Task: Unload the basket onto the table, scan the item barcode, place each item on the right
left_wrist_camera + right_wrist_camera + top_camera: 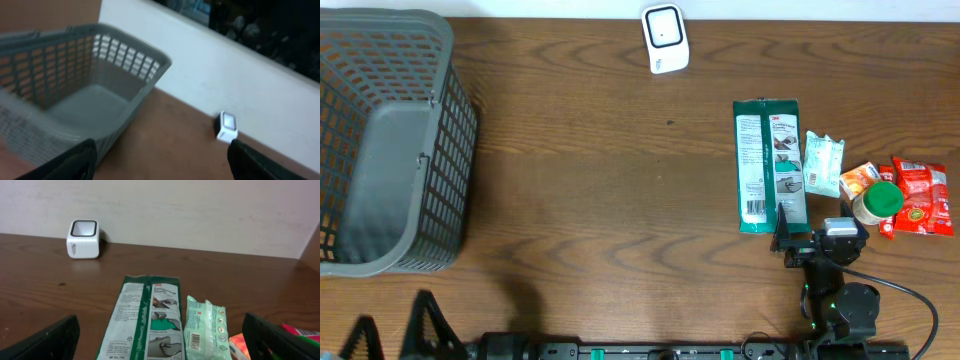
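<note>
The white barcode scanner [665, 38] stands at the table's far edge, also in the left wrist view [226, 127] and the right wrist view [82, 239]. Items lie at the right: a long green-and-white packet [768, 165] [145, 317] and a pale green packet [823, 165] whose barcode faces up [206, 327]. My right gripper [817, 240] [165, 347] hovers open just short of their near ends, holding nothing. My left gripper [392, 322] [162, 165] is open and empty at the front left, near the basket.
A grey plastic basket [450, 110] [145, 55] fills the left side. Right of the pale packet sit an orange packet [860, 180], a green-lidded jar [878, 202] and a red packet [923, 197]. A white wall [200, 210] stands behind the table.
</note>
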